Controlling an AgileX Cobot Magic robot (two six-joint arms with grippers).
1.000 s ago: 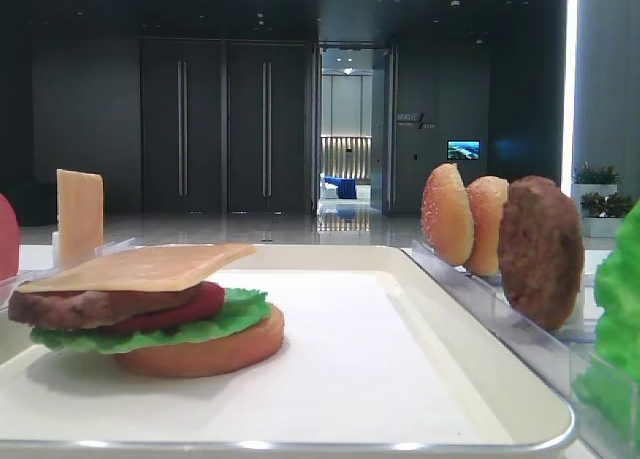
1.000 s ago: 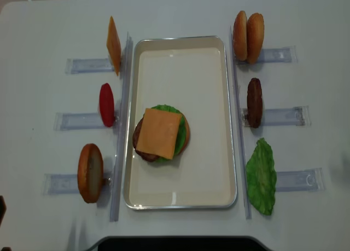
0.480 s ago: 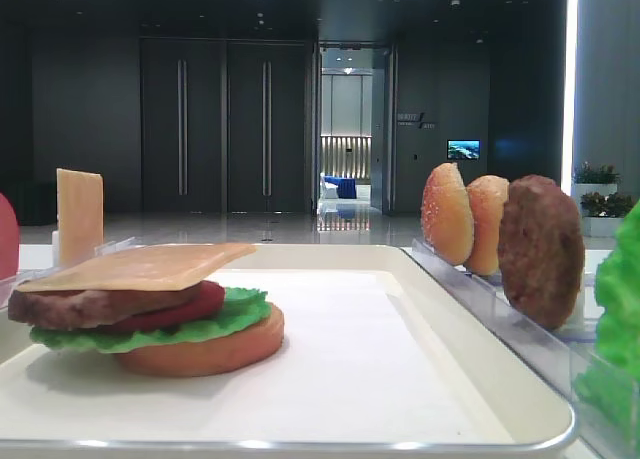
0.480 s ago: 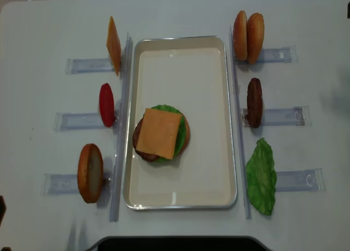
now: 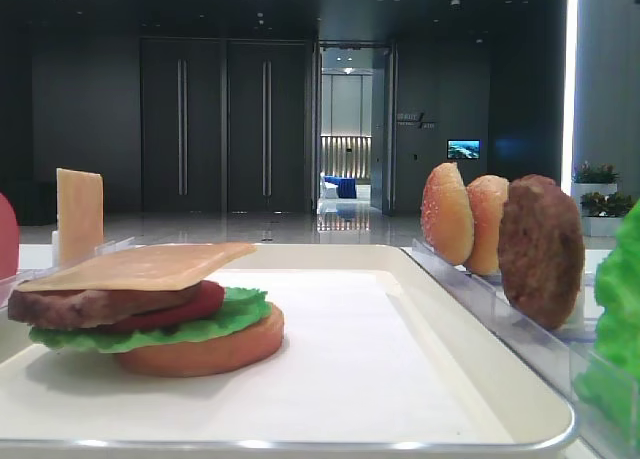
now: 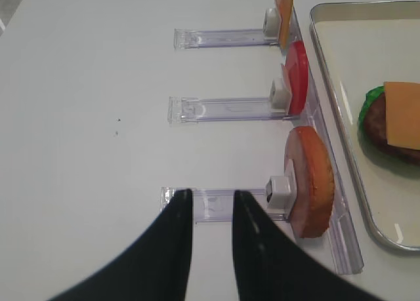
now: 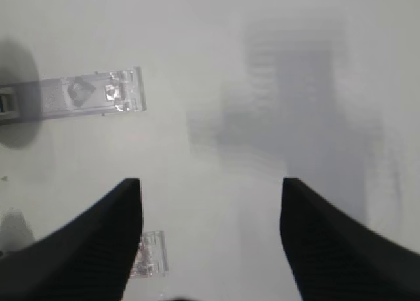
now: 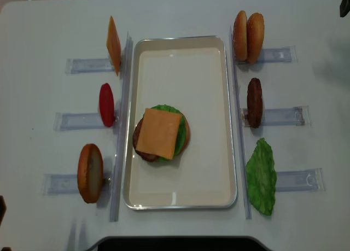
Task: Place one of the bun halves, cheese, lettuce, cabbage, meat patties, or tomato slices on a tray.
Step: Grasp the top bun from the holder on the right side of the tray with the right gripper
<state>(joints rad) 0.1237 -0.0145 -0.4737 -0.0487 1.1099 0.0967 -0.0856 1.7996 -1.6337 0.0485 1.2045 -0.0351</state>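
The cream tray (image 8: 208, 70) lies mid-table and holds a stack: bun base (image 5: 215, 349), lettuce, tomato, meat patty and a cheese slice (image 8: 158, 133) on top. Two bun halves (image 8: 247, 36) stand on edge in the right rack, the speckled tan one (image 5: 447, 214) nearest the tray. A meat patty (image 8: 254, 102) and a lettuce leaf (image 8: 261, 177) stand in front of them. On the left stand cheese (image 8: 113, 45), a tomato slice (image 8: 106, 104) and a bun half (image 6: 312, 183). My right gripper (image 7: 211, 183) hangs open and empty over bare table. My left gripper (image 6: 212, 194) shows a narrow, empty gap.
Clear plastic rack strips (image 8: 281, 116) run out from both long sides of the tray; one strip end (image 7: 98, 94) lies ahead and left of the right gripper. A dark edge of the right arm (image 8: 344, 5) shows at the far right corner.
The right arm's dark edge has come into the overhead view at the top right corner, and its shadow has shifted across the table there. The food and the left gripper have not moved.
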